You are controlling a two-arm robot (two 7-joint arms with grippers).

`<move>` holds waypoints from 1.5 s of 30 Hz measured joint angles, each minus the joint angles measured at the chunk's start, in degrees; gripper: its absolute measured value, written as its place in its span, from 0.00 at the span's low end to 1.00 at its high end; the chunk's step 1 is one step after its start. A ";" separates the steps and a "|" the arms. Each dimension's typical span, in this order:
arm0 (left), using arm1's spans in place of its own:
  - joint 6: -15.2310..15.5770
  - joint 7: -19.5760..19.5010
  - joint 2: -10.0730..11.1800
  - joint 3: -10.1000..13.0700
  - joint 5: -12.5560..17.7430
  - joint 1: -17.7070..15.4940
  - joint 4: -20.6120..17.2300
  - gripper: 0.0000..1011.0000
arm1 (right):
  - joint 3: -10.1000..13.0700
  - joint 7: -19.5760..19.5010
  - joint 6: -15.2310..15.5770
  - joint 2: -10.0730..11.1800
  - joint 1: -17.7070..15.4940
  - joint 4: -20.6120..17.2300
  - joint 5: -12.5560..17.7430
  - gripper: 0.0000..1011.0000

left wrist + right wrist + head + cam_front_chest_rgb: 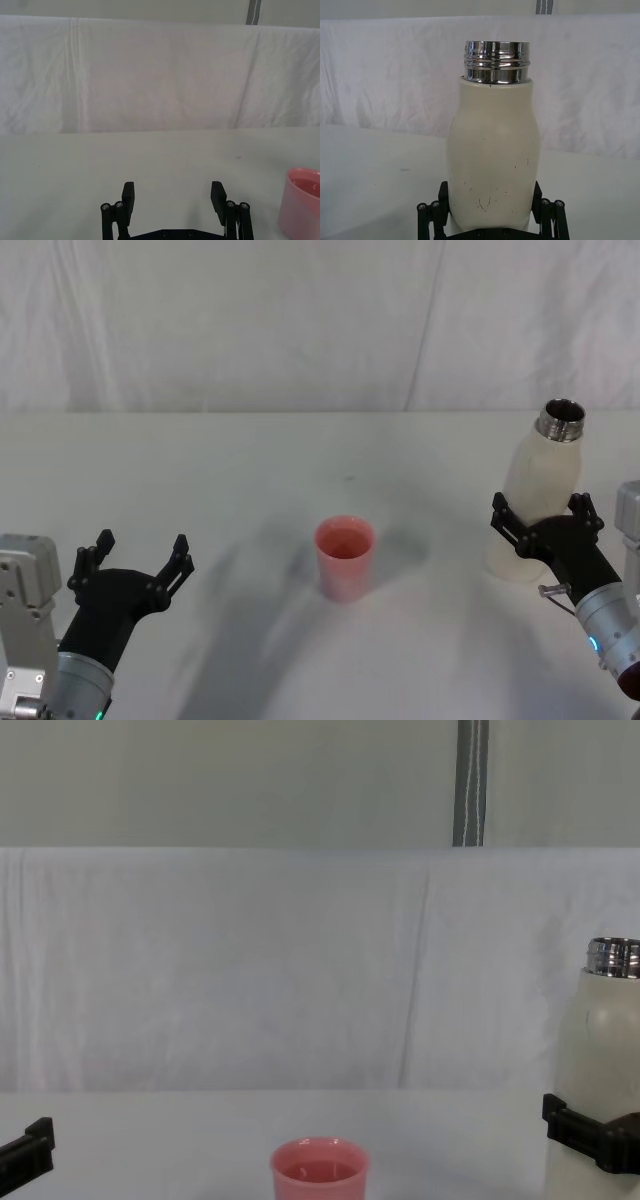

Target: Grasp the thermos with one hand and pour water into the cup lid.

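The left gripper (137, 554) hovers well left of the cup lid (345, 557), its jaws spread wide and holding nothing. The cup lid, a small pink round cup, stands upright on the white surface (250, 470) with pink-tinted water (345, 539) inside. Well right of it, the thermos (534, 492), cream-white with a shiny threaded steel neck, stands upright, its lower body between the right gripper's (545, 517) jaws, which sit against its sides.

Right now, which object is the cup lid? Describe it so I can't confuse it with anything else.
On the white table, look at the middle, between the two grippers. The cup lid stands there alone, apart from the thermos on the robot's right. It is the small pink round cup, open at the top and far shorter than the cream-white, steel-necked bottle.
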 joint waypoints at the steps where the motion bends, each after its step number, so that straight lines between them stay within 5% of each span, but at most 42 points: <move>1: 0.00 0.00 0.00 0.00 0.00 0.00 0.00 0.99 | -0.01 0.00 0.00 0.00 0.00 0.00 -0.01 0.95; 45: 0.00 0.00 0.00 0.00 0.00 0.00 0.00 0.99 | -0.03 0.00 0.06 0.00 0.00 -0.04 -0.10 0.95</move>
